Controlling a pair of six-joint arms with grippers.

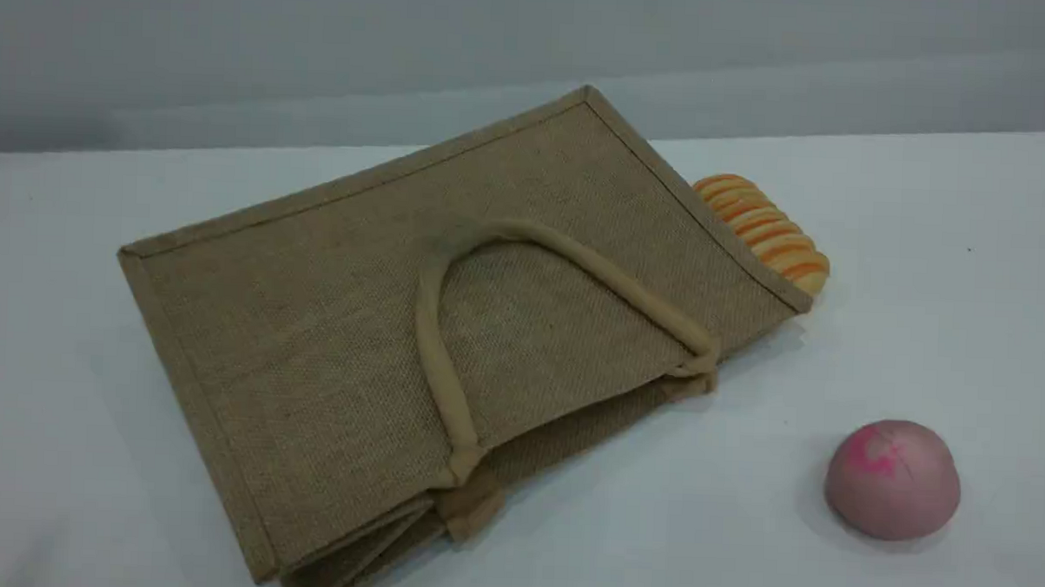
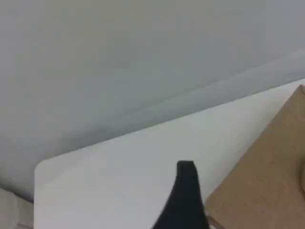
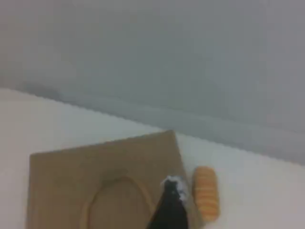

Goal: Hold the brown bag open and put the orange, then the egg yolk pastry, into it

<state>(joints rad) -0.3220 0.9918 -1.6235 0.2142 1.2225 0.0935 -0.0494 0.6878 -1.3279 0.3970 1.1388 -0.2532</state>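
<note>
1. Status. The brown bag lies flat on the tabletop, filling the centre of the scene view. Its mouth runs along the lower right edge and is closed. The upper handle lies folded flat on the top panel.

2. Pincers. I see neither arm in the scene view. Each wrist view shows one dark fingertip only. The left pincer hangs over bare tabletop just beside a bag corner. The right pincer hangs above the bag. Both stand wide apart, and I see nothing held in either.

3. Targets. I cannot find the orange or the egg yolk pastry in any view. They may be out of frame or hidden behind the bag.

4. Hazards, in my judgement.
- Wrong item: a striped bread roll sits against the bag's upper right edge and shares the orange's colour. A pink bun sits at lower right, apart from the bag, and is round like the pastry. Either could be picked by mistake.
- Failed opening: the handle lies tight on the fabric, so a pinch may miss it or catch both panels and keep the mouth closed.
- Sliding: a sideways pull could drag the bag across the smooth tabletop and push the roll.
</note>
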